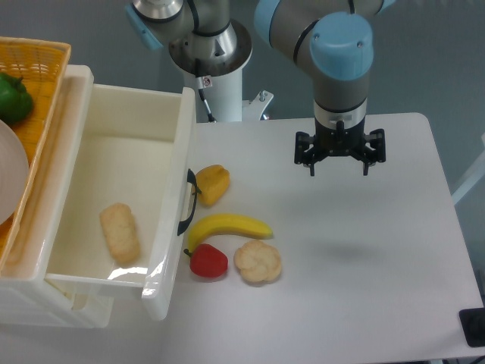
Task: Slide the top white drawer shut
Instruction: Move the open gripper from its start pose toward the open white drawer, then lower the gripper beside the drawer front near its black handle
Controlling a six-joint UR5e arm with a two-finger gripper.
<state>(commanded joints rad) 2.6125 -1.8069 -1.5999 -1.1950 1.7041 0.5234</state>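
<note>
Top white drawer (114,182): at the left of the table (364,288), pulled fully out, curved black handle (186,202) on its front facing right. Contains one pale oblong bread roll (120,232) lying near the front wall.

Gripper (339,168): suspended over the table right of centre, well apart from the drawer, fingers spread wide, nothing between them.

On the table just beside the drawer front: yellow pepper (212,183) touching the handle; banana (227,227) below it; red pepper (208,261) and round biscuit (258,262) side by side under the banana.

Orange wicker basket (38,98): at upper left, behind the drawer, holding a green pepper (14,98).
</note>
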